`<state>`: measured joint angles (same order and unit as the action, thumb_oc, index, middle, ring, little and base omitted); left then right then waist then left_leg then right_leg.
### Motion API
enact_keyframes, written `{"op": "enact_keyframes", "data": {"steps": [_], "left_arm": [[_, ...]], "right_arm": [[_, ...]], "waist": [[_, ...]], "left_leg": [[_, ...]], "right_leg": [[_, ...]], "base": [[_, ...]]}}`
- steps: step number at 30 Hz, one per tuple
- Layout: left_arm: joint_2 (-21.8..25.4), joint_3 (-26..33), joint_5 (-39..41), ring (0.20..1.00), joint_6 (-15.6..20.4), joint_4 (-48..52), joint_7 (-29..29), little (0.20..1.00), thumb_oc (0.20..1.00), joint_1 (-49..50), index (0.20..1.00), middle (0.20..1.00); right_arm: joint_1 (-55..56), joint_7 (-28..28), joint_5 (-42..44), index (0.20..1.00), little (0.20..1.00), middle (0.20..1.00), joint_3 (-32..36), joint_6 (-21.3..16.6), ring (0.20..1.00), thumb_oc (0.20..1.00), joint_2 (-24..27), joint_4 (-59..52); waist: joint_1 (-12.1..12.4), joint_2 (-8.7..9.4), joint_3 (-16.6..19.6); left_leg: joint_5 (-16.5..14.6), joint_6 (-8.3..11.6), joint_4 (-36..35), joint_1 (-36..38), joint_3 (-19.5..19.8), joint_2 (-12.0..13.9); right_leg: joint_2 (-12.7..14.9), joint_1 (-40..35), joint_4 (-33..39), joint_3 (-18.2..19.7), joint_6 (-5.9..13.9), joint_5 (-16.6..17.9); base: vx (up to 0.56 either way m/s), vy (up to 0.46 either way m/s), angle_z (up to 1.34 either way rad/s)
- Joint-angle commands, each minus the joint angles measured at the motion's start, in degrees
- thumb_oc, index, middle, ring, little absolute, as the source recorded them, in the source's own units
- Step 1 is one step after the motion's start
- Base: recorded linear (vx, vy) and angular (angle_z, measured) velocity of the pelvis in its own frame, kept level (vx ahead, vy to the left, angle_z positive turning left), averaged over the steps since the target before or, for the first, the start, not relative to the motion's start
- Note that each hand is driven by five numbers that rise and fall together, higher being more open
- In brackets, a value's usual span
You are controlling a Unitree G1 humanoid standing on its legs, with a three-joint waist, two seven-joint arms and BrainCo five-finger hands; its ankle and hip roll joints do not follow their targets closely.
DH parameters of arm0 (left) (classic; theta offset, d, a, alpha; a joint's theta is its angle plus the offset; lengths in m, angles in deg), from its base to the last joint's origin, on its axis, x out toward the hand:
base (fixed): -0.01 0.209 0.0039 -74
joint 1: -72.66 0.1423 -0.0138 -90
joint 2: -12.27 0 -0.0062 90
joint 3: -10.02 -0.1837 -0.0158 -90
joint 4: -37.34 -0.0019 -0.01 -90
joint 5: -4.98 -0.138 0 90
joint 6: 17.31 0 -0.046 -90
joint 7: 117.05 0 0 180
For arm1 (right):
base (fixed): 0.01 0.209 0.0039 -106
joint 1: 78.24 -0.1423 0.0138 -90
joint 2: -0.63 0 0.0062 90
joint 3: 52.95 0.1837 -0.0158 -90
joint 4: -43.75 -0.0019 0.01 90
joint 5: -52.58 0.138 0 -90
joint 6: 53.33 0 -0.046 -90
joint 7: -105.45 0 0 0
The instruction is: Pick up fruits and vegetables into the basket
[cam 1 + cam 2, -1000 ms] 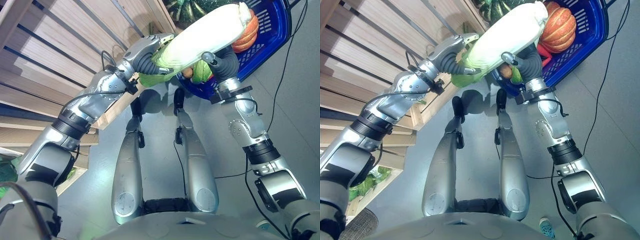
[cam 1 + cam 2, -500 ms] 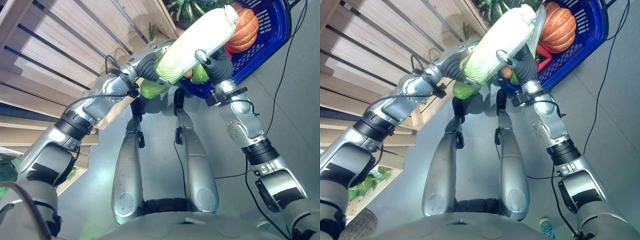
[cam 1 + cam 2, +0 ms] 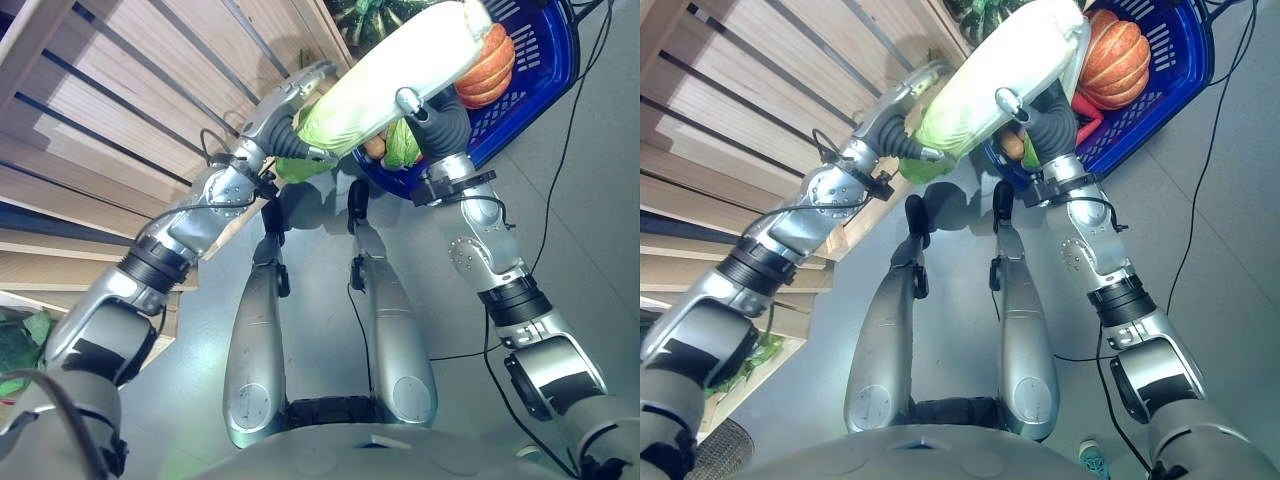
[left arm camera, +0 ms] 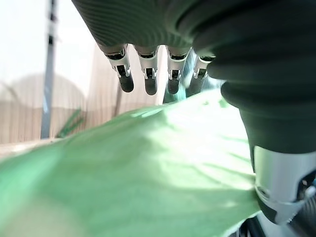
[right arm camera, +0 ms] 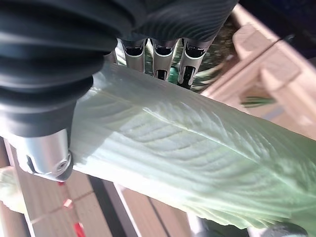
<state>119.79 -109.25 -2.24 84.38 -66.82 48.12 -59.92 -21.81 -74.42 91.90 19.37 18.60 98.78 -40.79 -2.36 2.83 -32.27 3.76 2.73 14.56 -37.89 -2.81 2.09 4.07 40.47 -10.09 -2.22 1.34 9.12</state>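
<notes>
A wooden slatted shelf unit [image 3: 110, 110] fills the robot's left side. Ahead sits a blue plastic mesh basket [image 3: 540, 70], holding a ribbed orange pumpkin [image 3: 1118, 60]. Held in the air between both hands, just beside the basket's near rim, is a long pale napa cabbage [image 3: 395, 75]. Its long axis runs diagonally: the white stem end points up toward the basket and overlaps the pumpkin, the leafy green end points down toward the shelf. Its leaves are pale green and veined. The left hand [image 4: 148, 74] cups the leafy end with straight fingers. The right hand [image 5: 163, 59] appears curled round the stem half. Since half a second ago the cabbage has stayed at about the same height.
</notes>
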Motion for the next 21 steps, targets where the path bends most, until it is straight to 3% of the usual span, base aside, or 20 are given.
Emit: {"op": "enact_keyframes", "data": {"steps": [1,6,10,21], "left_arm": [[-0.92,6.03,2.38,1.000,4.68,0.36,-7.51,1.000,1.000,1.87,1.000,1.000],[-3.75,11.81,4.41,1.000,6.85,-1.19,-13.60,1.000,1.000,4.51,1.000,1.000],[-4.63,14.28,5.25,1.000,8.88,-3.67,-17.70,1.000,1.000,5.02,1.000,1.000],[-5.32,13.85,9.43,1.000,8.73,-15.08,-22.26,1.000,1.000,1.96,1.000,1.000]], "right_arm": [[1.56,-0.68,-0.30,0.200,0.200,0.200,4.54,-6.74,0.200,0.200,-1.59,-6.23],[2.98,-5.07,-1.83,0.200,0.200,0.200,9.53,-8.39,0.200,0.200,-3.33,-4.51],[3.10,-7.59,1.69,0.200,0.200,0.200,12.56,-9.90,0.200,0.200,-2.74,-1.70],[0.76,-13.63,7.91,0.200,0.200,0.200,16.31,-9.95,0.200,0.200,0.14,13.45]], "waist": [[1.19,-0.23,2.48],[1.34,0.18,2.48],[1.30,0.28,2.48],[1.07,-0.11,2.48]], "left_leg": [[0.95,0.09,-5.89,0.41,1.86,-1.04],[0.63,-0.01,-5.34,0.33,2.36,-1.40],[0.42,0.07,-4.91,0.14,2.38,-1.44],[-0.02,0.29,-3.61,-0.56,2.11,-1.50]], "right_leg": [[-1.85,-1.52,-4.66,-4.16,3.80,-6.72],[-1.93,-1.47,-5.03,-4.31,3.61,-6.66],[-1.95,-1.38,-5.32,-4.44,3.40,-6.78],[-1.77,-0.65,-6.08,-4.61,3.15,-6.77]], "base": [[0.00,0.000,0.00],[0.01,-0.026,0.02],[0.00,0.000,0.00],[0.00,0.000,0.00]]}}
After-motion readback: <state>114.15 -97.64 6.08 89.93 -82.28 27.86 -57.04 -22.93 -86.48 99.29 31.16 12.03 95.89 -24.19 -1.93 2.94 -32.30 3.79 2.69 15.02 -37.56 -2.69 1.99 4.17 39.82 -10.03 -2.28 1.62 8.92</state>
